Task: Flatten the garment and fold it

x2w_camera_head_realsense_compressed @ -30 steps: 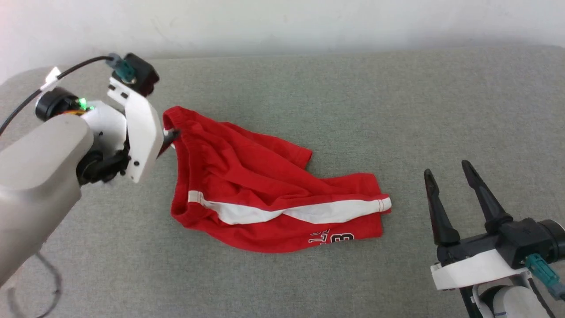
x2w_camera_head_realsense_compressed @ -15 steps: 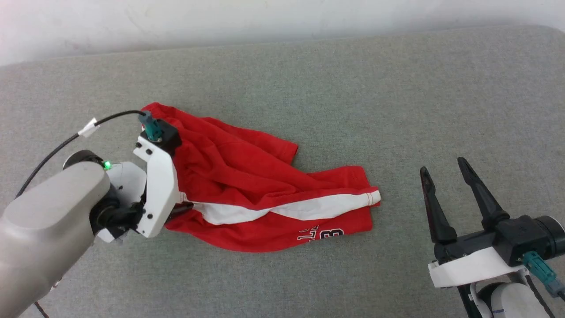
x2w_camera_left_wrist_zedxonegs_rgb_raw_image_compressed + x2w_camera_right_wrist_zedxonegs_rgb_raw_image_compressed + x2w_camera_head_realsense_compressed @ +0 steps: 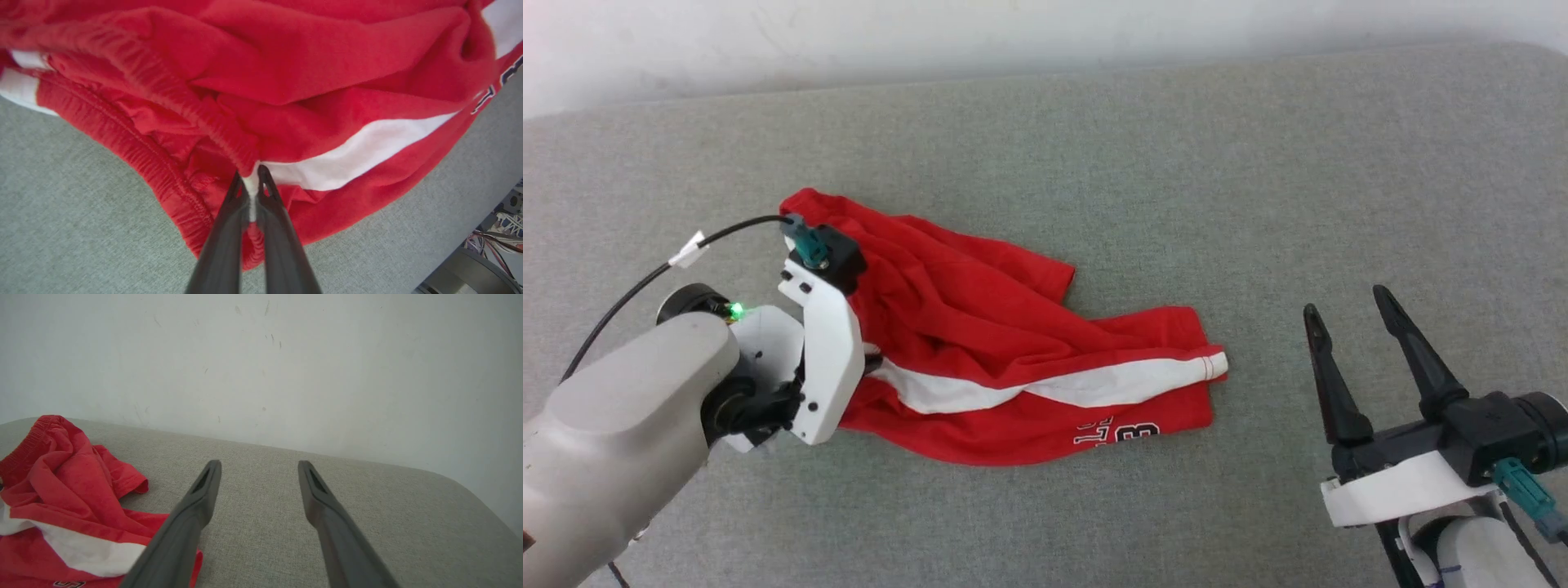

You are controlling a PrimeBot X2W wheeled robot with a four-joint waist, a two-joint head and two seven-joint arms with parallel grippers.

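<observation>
Red garment (image 3: 1013, 327) lies crumpled, left of centre on grey fabric-covered counter (image 3: 1143, 155). Left tool (image 3: 251, 182) pressed together, pinching garment edge where white stripe (image 3: 367, 151) meets gathered waistband (image 3: 163, 98). Pale left forearm (image 3: 613, 425) reaches in from lower left. Right tool (image 3: 1346, 300) spread wide, holding nothing, well apart at garment's right.

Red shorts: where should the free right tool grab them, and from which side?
Take the leg hem where the white stripe ends, coming in low from the robot's right. That edge lies flat on the cushion, nearest the open right tool. The left tool is shut on the stripe's waistband end, so a pull there would likely stretch the shorts flat.
</observation>
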